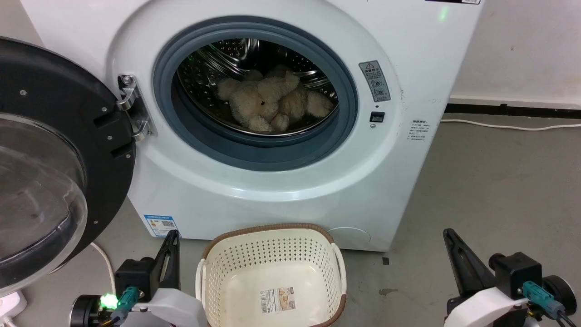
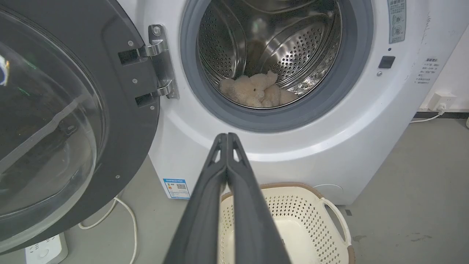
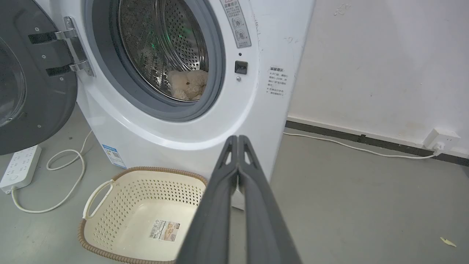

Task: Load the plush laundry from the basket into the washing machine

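Where the plush laundry [image 1: 268, 106] lies, deep in the perforated steel drum [image 1: 290, 54] of the washing machine [image 1: 281, 195], it is a shaggy cream-beige heap of rounded limbs with a small dark nose. It rests on the drum's bottom behind the grey rubber ring [image 1: 254, 154]. The machine's black-framed glass door [image 1: 54, 150] hangs wide open from the hinge on its left.

Just in front of the machine, on the grey floor [image 1: 499, 190], stands the basket [image 1: 268, 226]. It is cream-white and perforated with a brown rim, and a paper label [image 1: 278, 299] shows on its bottom. The left tool [image 2: 227, 137] and right tool [image 3: 238, 138] sit in front of the machine, one on either side of the basket. Each has its fingers pressed together, pinching nothing.

Left of the machine a white power strip [image 3: 20, 167] lies on the floor. Right of it stands a white wall [image 3: 366, 55] with a dark skirting strip [image 1: 513, 110] and a white cable [image 1: 499, 126] along its foot.
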Robot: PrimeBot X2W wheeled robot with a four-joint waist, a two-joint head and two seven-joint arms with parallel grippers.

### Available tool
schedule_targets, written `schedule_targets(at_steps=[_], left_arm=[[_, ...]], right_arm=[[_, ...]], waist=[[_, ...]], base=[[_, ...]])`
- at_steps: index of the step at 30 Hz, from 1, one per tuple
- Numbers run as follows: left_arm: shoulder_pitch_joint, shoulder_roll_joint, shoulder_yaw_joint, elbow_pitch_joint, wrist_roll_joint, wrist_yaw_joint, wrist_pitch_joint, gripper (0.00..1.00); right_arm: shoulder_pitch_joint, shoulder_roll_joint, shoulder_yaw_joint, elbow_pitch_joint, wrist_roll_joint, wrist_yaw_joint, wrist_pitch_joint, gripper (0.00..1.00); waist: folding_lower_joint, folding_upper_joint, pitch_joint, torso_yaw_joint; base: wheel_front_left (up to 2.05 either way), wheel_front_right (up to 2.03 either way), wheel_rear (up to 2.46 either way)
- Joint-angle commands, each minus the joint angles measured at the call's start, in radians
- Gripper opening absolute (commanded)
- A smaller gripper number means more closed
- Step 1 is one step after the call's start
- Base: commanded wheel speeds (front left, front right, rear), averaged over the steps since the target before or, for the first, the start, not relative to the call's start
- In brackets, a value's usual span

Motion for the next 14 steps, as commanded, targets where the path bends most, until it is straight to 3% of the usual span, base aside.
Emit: schedule_targets(at_steps=[1,14], left_arm=[[-0.014,-0.002,0.005,-0.006,0.014,-0.005,0.006,0.00],[-0.020,-0.006,0.006,-0.007,0.025,-0.006,0.017,0.00]], right_arm=[[-0.018,0.005,-0.004,0.005,-0.011,0.001,0.004,0.00],[-0.029,0.005,-0.007,0.008,-0.028,0.001,0.015,0.00]], waist=[[0.0001,0.0000,0.000,0.000],[0.0001,0.0000,0.000,-0.002]], base=[[0.00,0.00,0.00],[0.00,0.00,0.00]])
